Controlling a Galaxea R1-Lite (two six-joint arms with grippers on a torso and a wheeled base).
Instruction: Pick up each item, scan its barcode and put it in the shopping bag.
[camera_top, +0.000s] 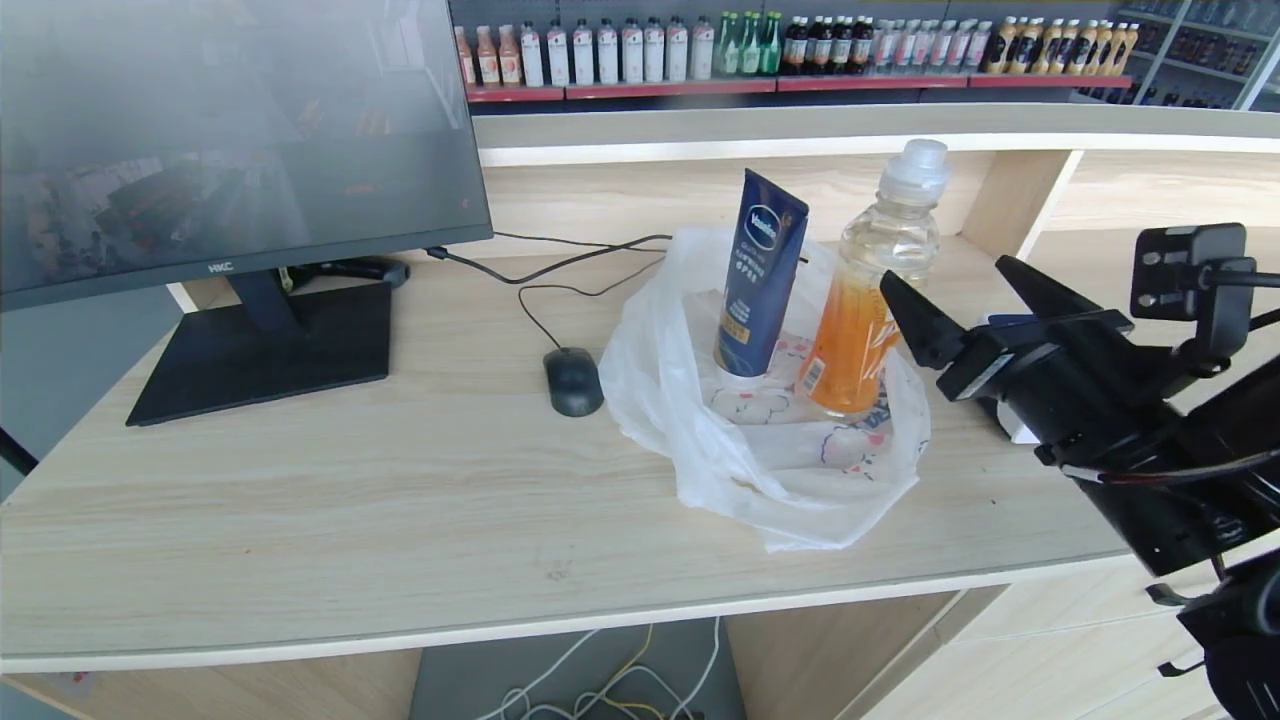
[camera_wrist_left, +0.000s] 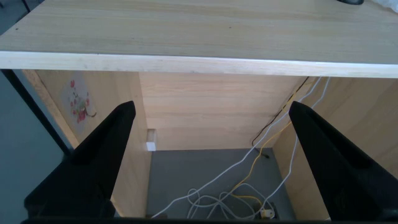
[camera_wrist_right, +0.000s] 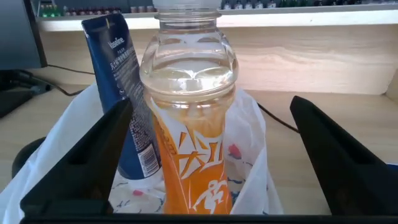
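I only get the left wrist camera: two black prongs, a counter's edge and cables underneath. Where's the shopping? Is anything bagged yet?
Observer: Yes. Up on the counter, a white shopping bag holds a blue tube and an orange drink bottle, both upright.
Operator: What's the other arm doing?
Observer: The right gripper is open. It faces the bottle at close range and is not gripping it.
Operator: Anything else up there?
Observer: A monitor and a black mouse, both to the bag's left.
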